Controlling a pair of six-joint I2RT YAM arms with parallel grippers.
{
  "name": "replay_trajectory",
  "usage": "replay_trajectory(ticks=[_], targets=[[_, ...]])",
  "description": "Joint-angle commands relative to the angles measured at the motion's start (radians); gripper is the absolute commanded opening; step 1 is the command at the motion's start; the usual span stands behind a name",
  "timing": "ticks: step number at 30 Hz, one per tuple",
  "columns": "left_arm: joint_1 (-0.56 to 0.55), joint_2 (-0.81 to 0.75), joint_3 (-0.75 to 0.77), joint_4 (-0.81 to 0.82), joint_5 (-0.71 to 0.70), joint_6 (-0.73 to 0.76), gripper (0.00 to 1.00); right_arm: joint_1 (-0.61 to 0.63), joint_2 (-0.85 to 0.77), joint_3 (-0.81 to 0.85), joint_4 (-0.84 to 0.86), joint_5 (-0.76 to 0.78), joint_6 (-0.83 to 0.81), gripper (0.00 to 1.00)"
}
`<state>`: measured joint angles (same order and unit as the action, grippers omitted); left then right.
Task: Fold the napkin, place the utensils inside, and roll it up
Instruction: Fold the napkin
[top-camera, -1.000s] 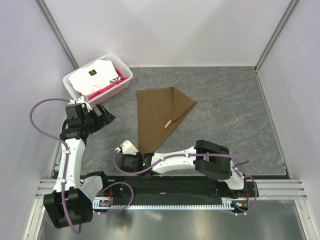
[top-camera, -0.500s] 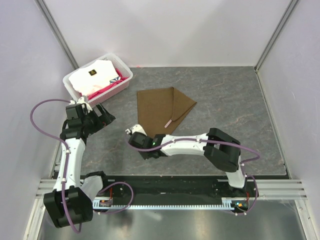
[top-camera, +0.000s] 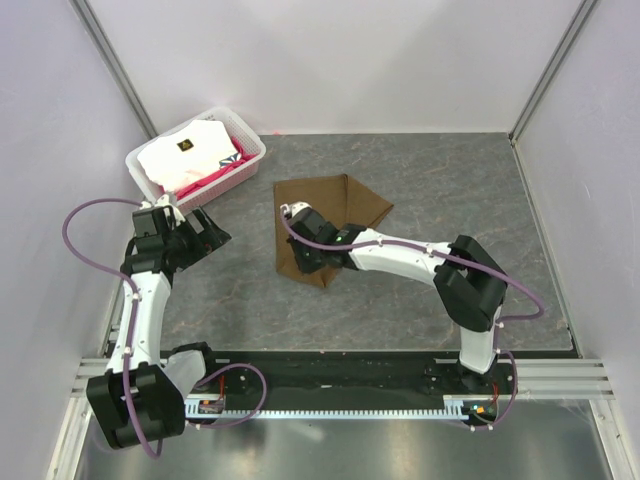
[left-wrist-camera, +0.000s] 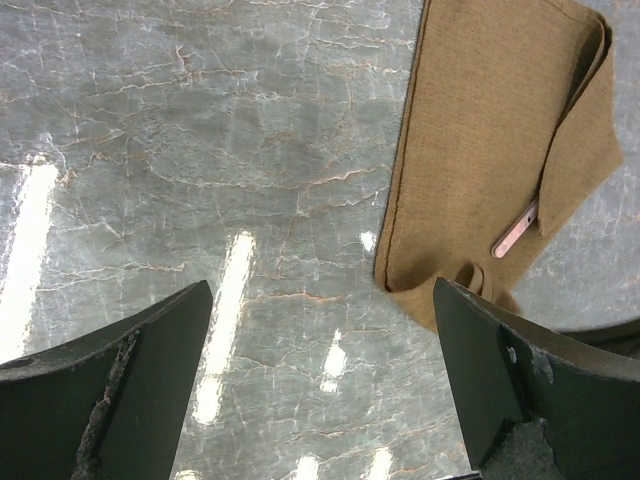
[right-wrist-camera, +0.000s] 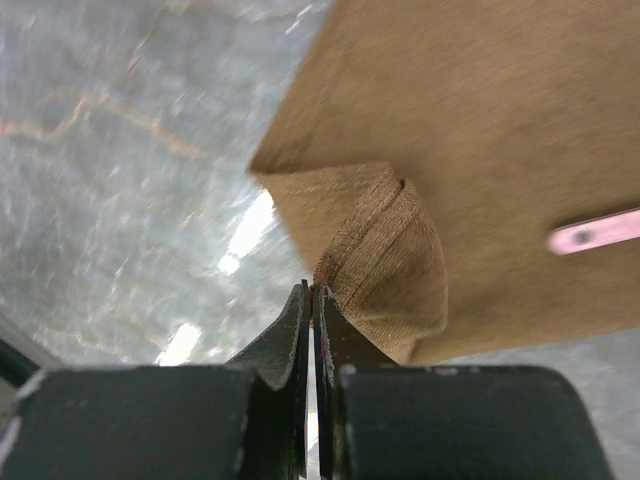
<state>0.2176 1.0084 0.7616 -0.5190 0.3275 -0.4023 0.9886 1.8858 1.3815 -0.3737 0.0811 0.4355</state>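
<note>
From my station, the large, plain brown napkin of soft fabric (top-camera: 345, 205) lies folded into a rough triangle on the grey marbled stone-look worktop (top-camera: 450, 200). It sits left of centre, closer to the far edge than to the near one. One broad flap is doubled over the layer beneath, and the flap's edge runs diagonally across the cloth.

The right gripper (right-wrist-camera: 313, 300) reaches across from the right side to the napkin's near corner. Its two black fingers (right-wrist-camera: 285, 335) are pressed together with only a hairline between them. A bunched, turned-up fold of that corner is pinched at their tips. In the left wrist view the same corner shows as a small curl raised off the worktop.

The slim utensil with the pale pink handle (left-wrist-camera: 515, 237) pokes out from under the flap's edge, just beside the curled corner. Only the handle end shows; the metal part is hidden under the cloth, and from above the right arm covers it.

The left gripper (left-wrist-camera: 320, 310) hangs above bare worktop near the left edge, well apart from the napkin. Its fingers are spread wide with nothing between them.

A white slotted plastic basket (top-camera: 250, 150) sits in the far left corner, holding folded white and pink cloths (top-camera: 185, 158).
</note>
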Motion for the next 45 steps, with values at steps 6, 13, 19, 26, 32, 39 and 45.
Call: replay_trajectory(ticks=[6,13,19,26,32,39,45], targets=[[0.008,0.01,-0.007,0.042,0.036,0.019,1.0,-0.158,0.002,-0.016,0.093,-0.056,-0.027,0.0],[0.008,0.016,-0.008,0.045,0.039,0.017,1.0,-0.229,0.006,-0.048,0.13,-0.06,-0.032,0.0],[0.008,0.022,-0.01,0.047,0.044,0.016,1.0,-0.294,-0.004,-0.068,0.156,-0.061,-0.032,0.0],[0.008,0.027,-0.011,0.047,0.045,0.016,1.0,-0.369,-0.03,-0.073,0.163,-0.066,-0.032,0.0],[0.006,0.029,-0.013,0.048,0.048,0.016,1.0,-0.416,-0.045,-0.078,0.17,-0.067,-0.035,0.0],[0.008,0.027,-0.016,0.047,0.048,0.014,1.0,-0.482,-0.054,-0.085,0.174,-0.075,-0.035,0.0],[0.006,0.035,-0.015,0.048,0.059,0.016,1.0,-0.512,-0.059,-0.094,0.173,-0.078,-0.041,0.0]])
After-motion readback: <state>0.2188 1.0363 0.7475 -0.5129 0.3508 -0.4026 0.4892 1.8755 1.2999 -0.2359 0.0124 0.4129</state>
